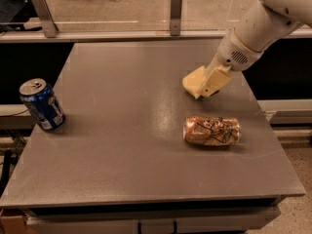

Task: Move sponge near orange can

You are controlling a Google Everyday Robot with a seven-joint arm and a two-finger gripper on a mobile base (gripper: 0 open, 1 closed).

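Observation:
The sponge (193, 79) is a pale yellow foam block held at the right of the grey table (122, 130), just above or at its surface. My gripper (208, 87) comes down from the upper right on a white arm and is opening around the sponge, with its cream fingers (217, 80) covering the sponge's right side. The orange can (212, 130) lies on its side on the table, a short way in front of the sponge and apart from it.
A blue can (42, 105) with a silver top stands upright near the table's left edge. A railing with metal posts (176, 11) runs behind the table's far edge. The table's right edge is close to the orange can.

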